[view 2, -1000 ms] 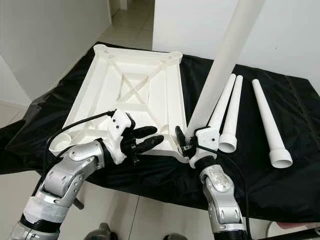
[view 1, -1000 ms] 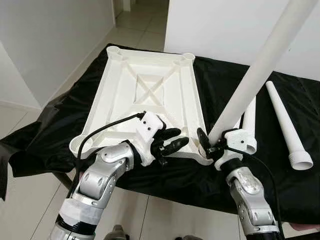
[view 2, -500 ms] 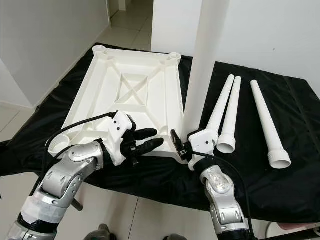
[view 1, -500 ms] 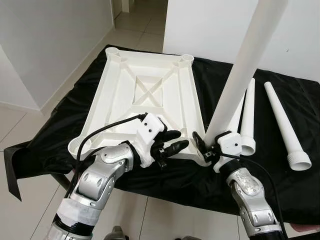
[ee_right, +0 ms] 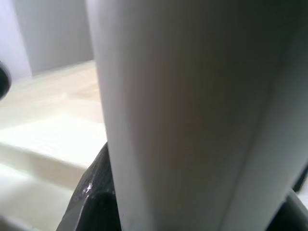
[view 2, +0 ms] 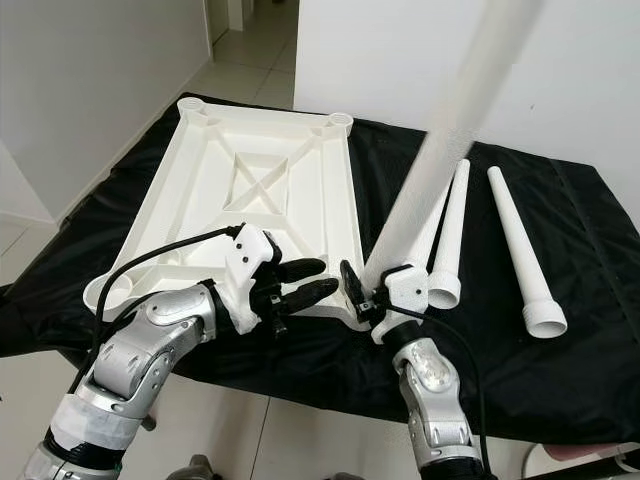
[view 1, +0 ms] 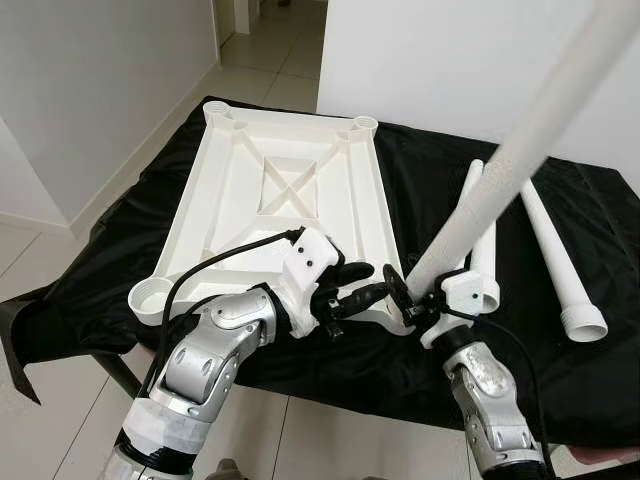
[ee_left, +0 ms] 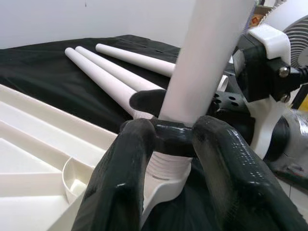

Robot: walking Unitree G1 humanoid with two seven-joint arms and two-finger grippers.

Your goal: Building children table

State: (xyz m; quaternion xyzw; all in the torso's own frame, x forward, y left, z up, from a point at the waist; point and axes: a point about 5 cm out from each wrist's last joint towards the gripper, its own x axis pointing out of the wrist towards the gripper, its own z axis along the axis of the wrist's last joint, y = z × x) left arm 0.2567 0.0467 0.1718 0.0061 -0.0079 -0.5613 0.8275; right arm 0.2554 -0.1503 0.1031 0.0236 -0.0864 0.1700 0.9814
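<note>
The right end effector (view 1: 412, 303) clamps a tilted leg (view 1: 510, 165) at the upturned tabletop's (view 1: 290, 200) corner; the left end effector (view 1: 352, 290), slightly parted, holds nothing beside it. Black-draped bench (view 1: 150, 190), tiled floor (view 1: 40, 400).

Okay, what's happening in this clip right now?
The robot is assembling a small white table. The upside-down tabletop lies on a black-covered table. The right gripper holds a white leg, tilted, with its threaded end at the tabletop's near right corner socket. The left gripper rests at that same corner, fingers just short of the leg's base. Three more legs lie on the cloth to the right.
</note>
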